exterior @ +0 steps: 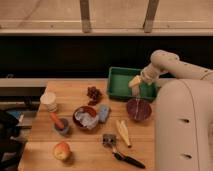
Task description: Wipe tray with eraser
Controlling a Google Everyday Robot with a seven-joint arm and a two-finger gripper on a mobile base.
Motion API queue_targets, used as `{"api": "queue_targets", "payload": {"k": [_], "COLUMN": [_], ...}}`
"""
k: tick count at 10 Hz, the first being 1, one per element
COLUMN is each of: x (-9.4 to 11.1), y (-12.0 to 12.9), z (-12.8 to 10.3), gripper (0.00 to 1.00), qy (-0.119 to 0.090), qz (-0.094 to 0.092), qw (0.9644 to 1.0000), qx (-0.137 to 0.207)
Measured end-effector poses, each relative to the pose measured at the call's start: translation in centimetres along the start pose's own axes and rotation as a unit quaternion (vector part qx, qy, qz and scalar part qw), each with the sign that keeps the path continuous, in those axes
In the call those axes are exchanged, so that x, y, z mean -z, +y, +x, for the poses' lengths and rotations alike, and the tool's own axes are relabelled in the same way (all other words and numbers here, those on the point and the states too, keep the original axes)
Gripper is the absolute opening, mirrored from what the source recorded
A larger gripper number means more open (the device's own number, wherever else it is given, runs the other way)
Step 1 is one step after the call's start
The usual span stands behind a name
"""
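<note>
While gripped in the claw (140,79) above shallow green plastic tray (117,86): small cream-yellow wedge eraser (134,82); probably light, soft; hold flat sides.

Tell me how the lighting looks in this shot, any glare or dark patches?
Camera view: warm, dim light on the table; a pale bright strip along the top and a near-black band behind the table; no harsh glare. The hand, holding the eraser above the tray, stands out pale against the green.
</note>
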Motion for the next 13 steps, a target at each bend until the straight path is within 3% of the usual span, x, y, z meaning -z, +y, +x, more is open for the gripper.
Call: {"api": "queue_targets", "payload": {"k": [3, 11, 13], "x": [-1.6, -3.6, -5.2], "y": [0.1, -1.5, -1.6], "z": [0.0, 1.0, 0.9], "gripper": [0.8, 0.8, 0.8], "qy": [0.002, 0.007, 0.013], "qz": [-0.009, -0.01, -0.014], "qw": [0.9999, 0.9999, 0.9998], "qx": [0.007, -0.003, -0.004]}}
